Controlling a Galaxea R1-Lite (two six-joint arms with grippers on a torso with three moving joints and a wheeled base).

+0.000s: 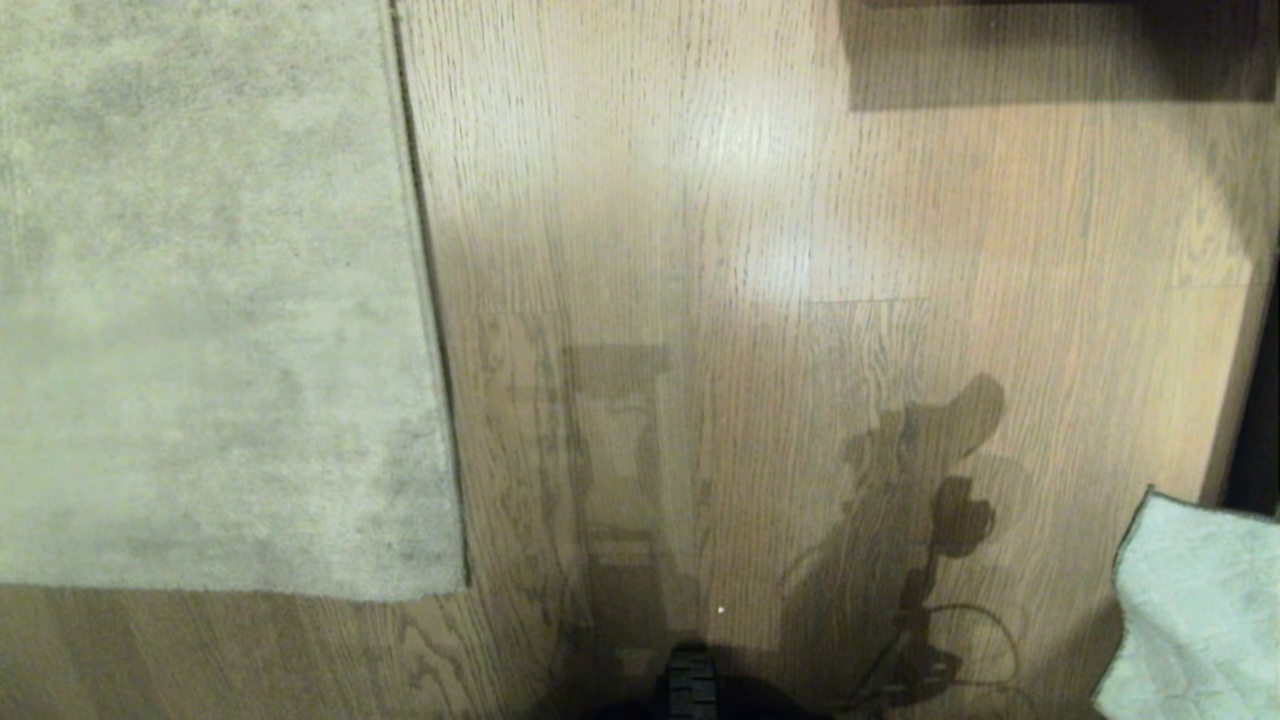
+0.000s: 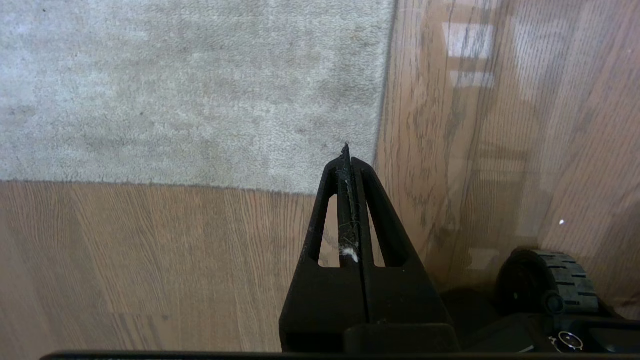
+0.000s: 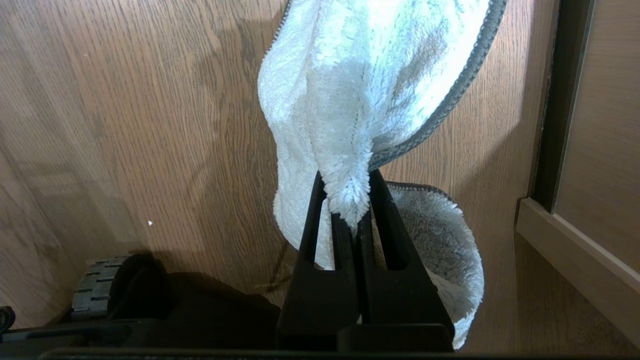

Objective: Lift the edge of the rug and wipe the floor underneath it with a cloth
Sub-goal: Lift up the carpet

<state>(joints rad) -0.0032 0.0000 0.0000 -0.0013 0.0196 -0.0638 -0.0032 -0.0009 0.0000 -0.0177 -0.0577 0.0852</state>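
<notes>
Lying flat at the left, the rug edge [image 1: 440,400] rests unlifted on the floor [image 1: 750,250]. Just above its corner, the left gripper [image 2: 346,150] hangs with fingers pressed together, empty. Farther right, the right gripper [image 3: 350,210] pinches the cloth [image 3: 370,75] (ready for wiping), which drapes forward.

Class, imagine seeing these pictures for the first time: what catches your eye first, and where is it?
The pale blue-green cloth, pinched in the right gripper above the wood floor. Next, the big grey-beige rug, flat on the robot's left, with the shut, empty left gripper near its corner.
</notes>
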